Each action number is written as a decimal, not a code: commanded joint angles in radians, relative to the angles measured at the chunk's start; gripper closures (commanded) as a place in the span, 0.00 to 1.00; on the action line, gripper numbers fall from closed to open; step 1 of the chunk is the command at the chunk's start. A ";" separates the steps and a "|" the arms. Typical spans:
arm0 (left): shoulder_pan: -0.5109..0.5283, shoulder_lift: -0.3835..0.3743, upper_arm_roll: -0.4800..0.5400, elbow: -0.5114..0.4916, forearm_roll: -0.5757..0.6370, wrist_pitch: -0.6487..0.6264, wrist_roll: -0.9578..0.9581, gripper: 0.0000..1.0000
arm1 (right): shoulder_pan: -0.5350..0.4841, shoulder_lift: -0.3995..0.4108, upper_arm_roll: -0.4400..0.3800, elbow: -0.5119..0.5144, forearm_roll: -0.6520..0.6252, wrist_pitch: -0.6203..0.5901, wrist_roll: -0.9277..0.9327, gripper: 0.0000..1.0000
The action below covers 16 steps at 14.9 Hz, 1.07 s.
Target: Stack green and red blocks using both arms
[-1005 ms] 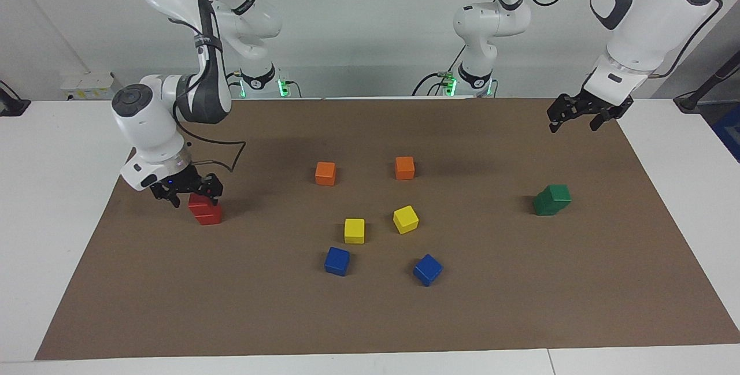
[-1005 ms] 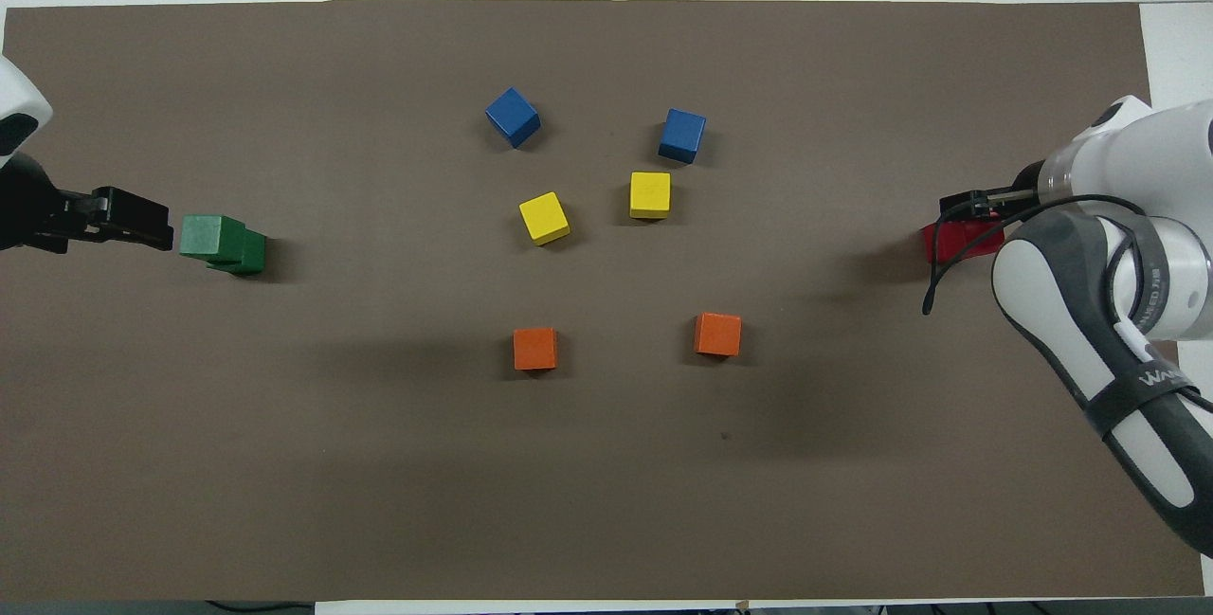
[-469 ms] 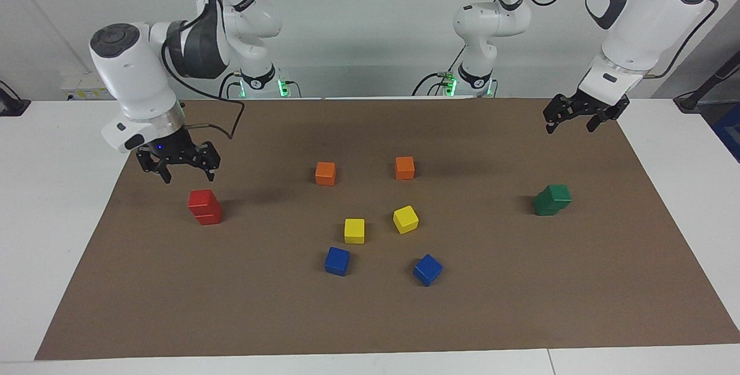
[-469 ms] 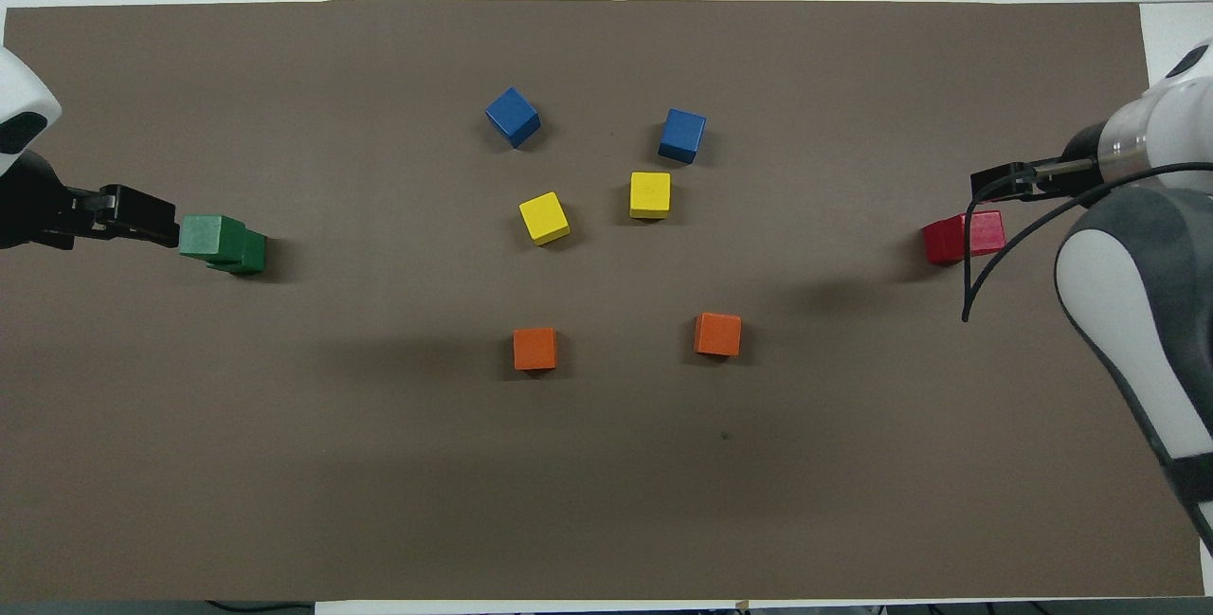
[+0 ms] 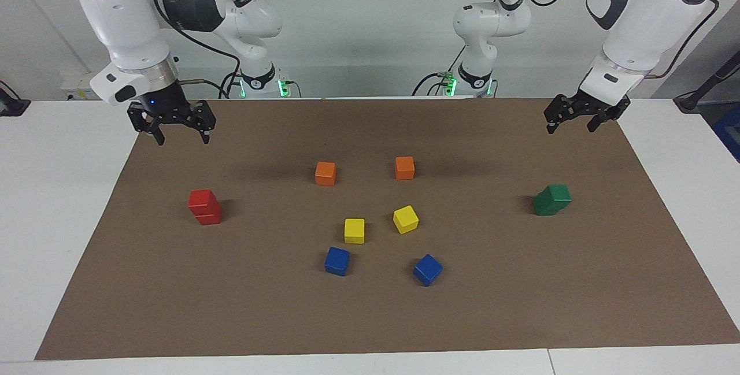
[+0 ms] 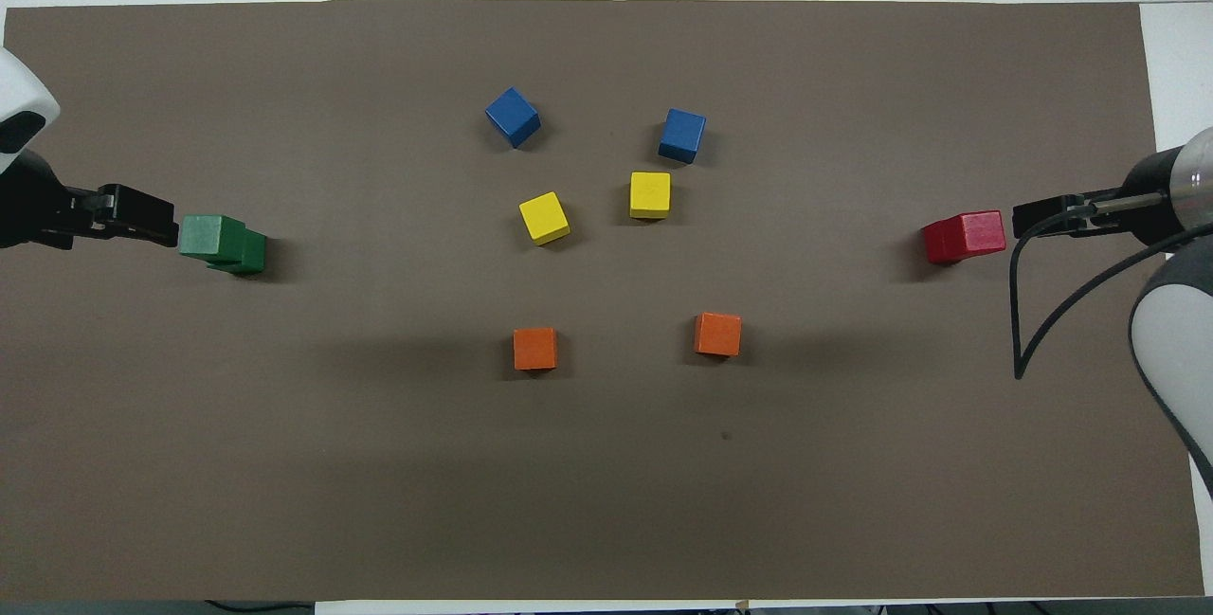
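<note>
Two red blocks (image 5: 204, 207) (image 6: 965, 237) stand one on the other toward the right arm's end of the mat. Two green blocks (image 5: 552, 199) (image 6: 224, 243) are stacked toward the left arm's end, the upper one shifted off-centre. My right gripper (image 5: 180, 133) (image 6: 1042, 215) hangs open and empty, raised well above the mat near the red stack. The left gripper (image 5: 572, 122) (image 6: 133, 217) is also open and empty, held high over the mat's edge near the green stack. Neither gripper touches a block.
Two orange cubes (image 5: 325, 173) (image 5: 404, 167), two yellow cubes (image 5: 354, 230) (image 5: 406, 219) and two blue cubes (image 5: 337, 260) (image 5: 428, 269) lie loose in the middle of the brown mat (image 5: 370, 317). White table surrounds the mat.
My right gripper has let go of the top red block and risen away from the red stack, toward the robots. The left gripper has hardly moved.
</note>
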 commanded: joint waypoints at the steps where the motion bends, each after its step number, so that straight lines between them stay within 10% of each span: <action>1: -0.019 0.002 0.013 0.006 0.011 0.005 -0.011 0.00 | -0.004 -0.018 0.018 0.004 0.021 -0.039 -0.019 0.00; 16: -0.016 -0.004 0.019 -0.001 -0.012 0.008 -0.010 0.00 | 0.082 -0.009 -0.101 0.116 0.021 -0.143 -0.008 0.00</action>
